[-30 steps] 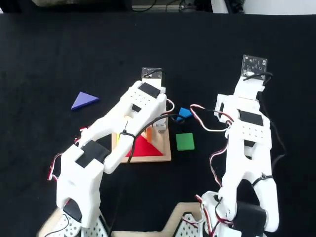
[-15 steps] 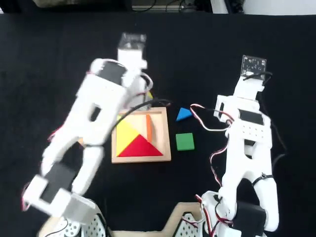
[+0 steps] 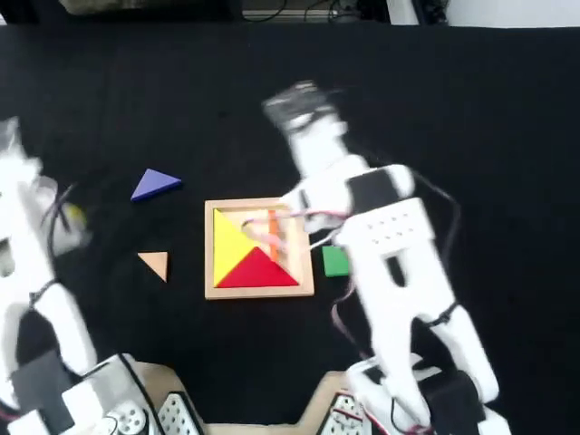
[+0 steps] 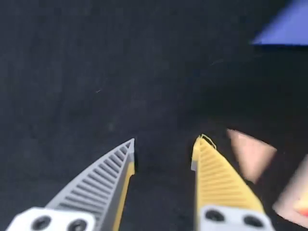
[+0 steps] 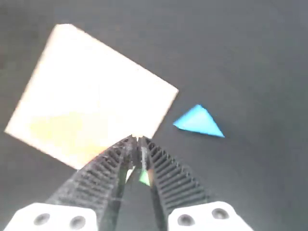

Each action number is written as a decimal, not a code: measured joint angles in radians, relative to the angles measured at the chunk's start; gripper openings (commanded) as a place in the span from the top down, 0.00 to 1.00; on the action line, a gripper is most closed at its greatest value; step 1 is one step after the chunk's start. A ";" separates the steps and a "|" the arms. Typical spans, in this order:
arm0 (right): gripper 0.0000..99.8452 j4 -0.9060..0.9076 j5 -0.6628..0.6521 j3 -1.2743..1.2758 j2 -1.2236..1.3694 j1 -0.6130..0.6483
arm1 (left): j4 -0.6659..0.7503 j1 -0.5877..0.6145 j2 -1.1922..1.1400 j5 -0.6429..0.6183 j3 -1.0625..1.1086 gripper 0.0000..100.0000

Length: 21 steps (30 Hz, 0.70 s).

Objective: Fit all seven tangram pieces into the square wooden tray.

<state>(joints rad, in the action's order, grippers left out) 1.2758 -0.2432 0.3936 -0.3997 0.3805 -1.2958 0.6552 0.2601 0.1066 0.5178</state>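
Right gripper (image 5: pixel 137 142): its jaws are pressed together with nothing between them. It hangs just off a corner of the tray (image 5: pixel 154 96), above the green square (image 3: pixel 335 262).
Left gripper (image 4: pixel 163 147): its jaws are spread and empty, low over the bare table (image 3: pixel 471 109) near the left edge. The tan triangle (image 4: pixel 250 150) lies just beside it, but it is moving fast, not placed for a pick.
Tray contents: the tray sits mid-table. The yellow triangle (image 3: pixel 230 243) and red triangle (image 3: pixel 259 271) meet edge to edge, with the orange piece (image 3: pixel 272 227) alongside, which leaves room on the right.
Loose pieces: the green square is just right of the tray and the blue triangle (image 5: pixel 198 121) is near that corner. The purple triangle (image 3: pixel 156 184) is well off to the tray's far left.
Progress: you look a little under halfway.
Next: you must open the right jaws before taking anything.
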 measured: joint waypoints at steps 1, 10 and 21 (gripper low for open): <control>0.99 0.005 -0.003 -0.003 0.000 0.041 | 0.071 0.029 0.021 0.000 0.103 0.81; 0.99 -0.026 -0.008 -0.012 0.175 0.140 | 0.307 0.048 0.339 0.003 0.572 0.81; 0.99 -0.040 -0.060 -0.235 0.523 0.210 | 0.391 -0.006 0.522 0.000 0.721 0.81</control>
<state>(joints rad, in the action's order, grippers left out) 1.2359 -0.3030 0.1588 0.1235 0.5907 -0.9045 0.6490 0.7818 0.1066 1.2390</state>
